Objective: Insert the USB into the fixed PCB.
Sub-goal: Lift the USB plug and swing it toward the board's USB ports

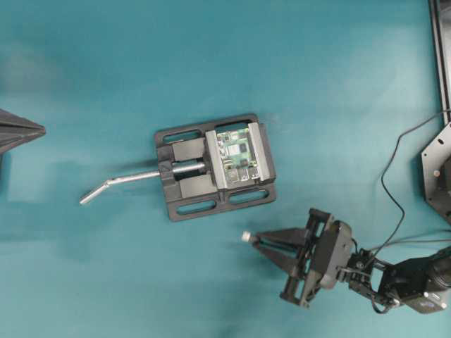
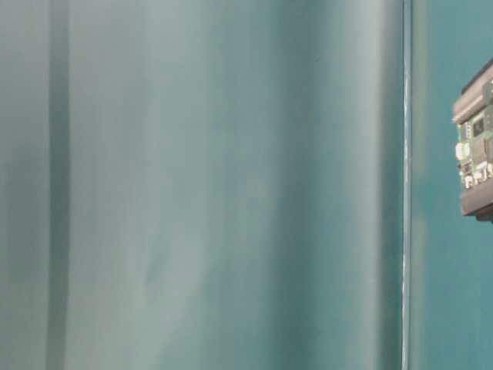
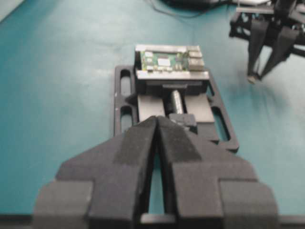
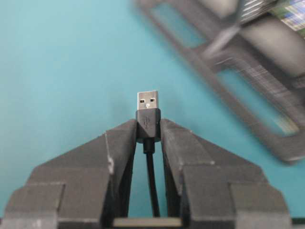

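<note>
Right fingers (image 4: 169,143) pinching USB (image 4: 148,114), fixed PCB (image 1: 237,153) apart

Robotics lab / test bench, not a home or shop. Evidence: plain teal work surface (image 1: 106,70), uniform and bare like a purpose-built rig top. A black bench vise (image 1: 215,167) w/ bent silver handle (image 1: 120,184) sits on it, clamping a green PCB (image 1: 237,155) between its jaws. Right of the vise, a black robot arm (image 1: 405,278) w/ exposed wiring; past that, a black frame rail (image 1: 441,42) along the surface edge. Cams on both wrists look at the vise, typical of a data-collection setup.
</note>
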You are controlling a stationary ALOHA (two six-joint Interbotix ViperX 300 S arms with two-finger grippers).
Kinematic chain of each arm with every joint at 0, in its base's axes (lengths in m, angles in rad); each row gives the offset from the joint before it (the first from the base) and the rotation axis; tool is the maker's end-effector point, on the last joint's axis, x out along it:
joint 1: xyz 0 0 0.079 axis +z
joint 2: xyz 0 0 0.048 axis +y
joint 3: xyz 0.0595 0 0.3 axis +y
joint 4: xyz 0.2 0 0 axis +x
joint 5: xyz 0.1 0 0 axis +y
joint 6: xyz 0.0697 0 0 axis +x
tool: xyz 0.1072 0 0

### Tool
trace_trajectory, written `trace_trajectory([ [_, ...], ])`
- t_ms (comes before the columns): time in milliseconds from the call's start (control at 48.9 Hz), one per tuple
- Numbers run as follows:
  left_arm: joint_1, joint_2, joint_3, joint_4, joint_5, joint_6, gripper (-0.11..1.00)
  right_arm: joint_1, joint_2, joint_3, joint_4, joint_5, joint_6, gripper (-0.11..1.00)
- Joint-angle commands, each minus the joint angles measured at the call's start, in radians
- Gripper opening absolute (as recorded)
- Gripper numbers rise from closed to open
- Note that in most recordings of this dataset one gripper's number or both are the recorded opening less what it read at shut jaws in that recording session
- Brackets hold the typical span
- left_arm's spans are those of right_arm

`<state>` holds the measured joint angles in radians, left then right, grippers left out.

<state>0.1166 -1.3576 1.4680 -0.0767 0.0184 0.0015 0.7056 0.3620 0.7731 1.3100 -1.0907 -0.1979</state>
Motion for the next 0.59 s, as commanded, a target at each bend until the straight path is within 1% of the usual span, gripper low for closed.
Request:
trace_trajectory([
  [0,-0.005,0.014,-0.028,0.003,-0.002,-0.008,0.04,0.0,-0.038,-0.037,0.081,-0.041,-0.038,0.19],
  [123,-0.005,0.012,-0.023,0.005,0.008,-0.002,0.04,0.005,-0.038,-0.081,0.186,-0.057,-0.123,0.19],
  [225,-0.005,0.012,-0.017,0.005,0.026,0.003,0.04,0.008,-0.038,-0.118,0.255,-0.083,-0.193,0.19],
  [327,-0.005,0.012,-0.02,0.011,0.064,0.002,0.04,0.014,-0.038,-0.141,0.325,-0.133,-0.245,0.19],
  [389,-0.005,0.012,-0.026,0.011,0.089,0.0,0.04,0.015,-0.038,-0.149,0.354,-0.158,-0.253,0.19],
  [471,-0.005,0.011,-0.026,0.011,0.129,0.002,0.04,0.015,-0.038,-0.155,0.376,-0.178,-0.252,0.19],
  [573,-0.005,0.011,-0.031,0.011,0.135,-0.003,0.04,0.015,-0.038,-0.161,0.4,-0.199,-0.252,0.19],
])
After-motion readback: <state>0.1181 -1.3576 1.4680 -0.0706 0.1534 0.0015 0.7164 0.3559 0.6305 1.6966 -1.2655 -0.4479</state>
